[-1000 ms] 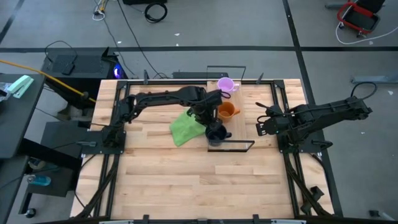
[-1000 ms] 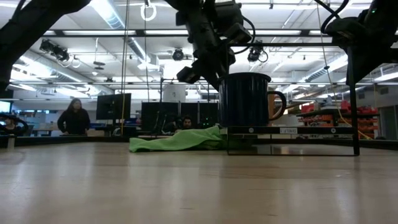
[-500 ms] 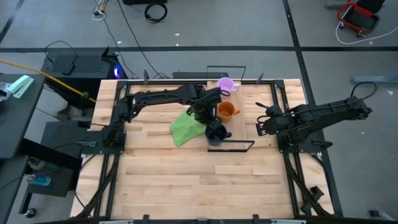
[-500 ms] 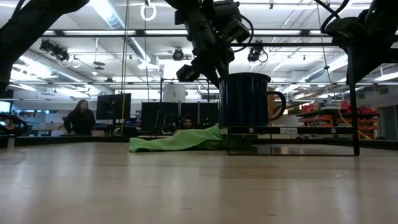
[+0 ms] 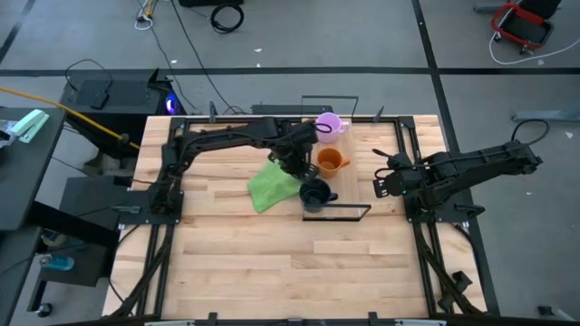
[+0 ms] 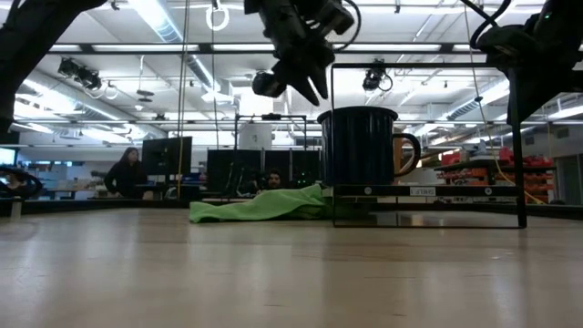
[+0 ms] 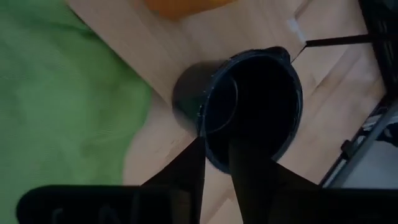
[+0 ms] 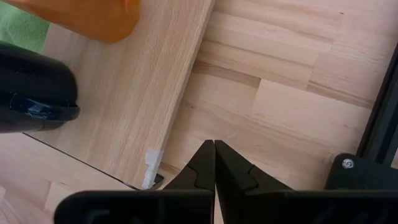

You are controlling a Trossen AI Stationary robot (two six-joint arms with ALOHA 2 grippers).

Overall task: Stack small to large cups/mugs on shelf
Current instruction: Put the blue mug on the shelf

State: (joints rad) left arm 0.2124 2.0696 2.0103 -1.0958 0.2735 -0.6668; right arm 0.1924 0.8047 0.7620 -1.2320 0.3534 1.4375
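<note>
Three mugs stand upright on their bases along the shelf (image 5: 353, 190). The purple one (image 5: 328, 124) is at the far end, the orange one (image 5: 331, 161) in the middle, and the navy one (image 5: 314, 193) at the near end. My left gripper (image 7: 217, 155) hangs open above the navy mug (image 7: 249, 118), by its rim on the green cloth's side, touching nothing. In the low view the left gripper's fingertips are about level with the navy mug's rim. My right gripper (image 8: 214, 146) waits shut over the table to the right of the shelf (image 8: 155, 81).
A crumpled green cloth (image 5: 270, 187) lies on the table against the shelf's left side, under my left arm. Black wire frames stand at the shelf's far end (image 5: 331, 97) and near end (image 5: 337, 211). Bare tabletop stretches toward the near edge (image 5: 290, 272).
My left gripper has risen from beside the navy mug's rim and drawn a little toward the table's far left. The navy mug stays upright on the shelf where it was. In the room behind, a person has walked a few steps.
</note>
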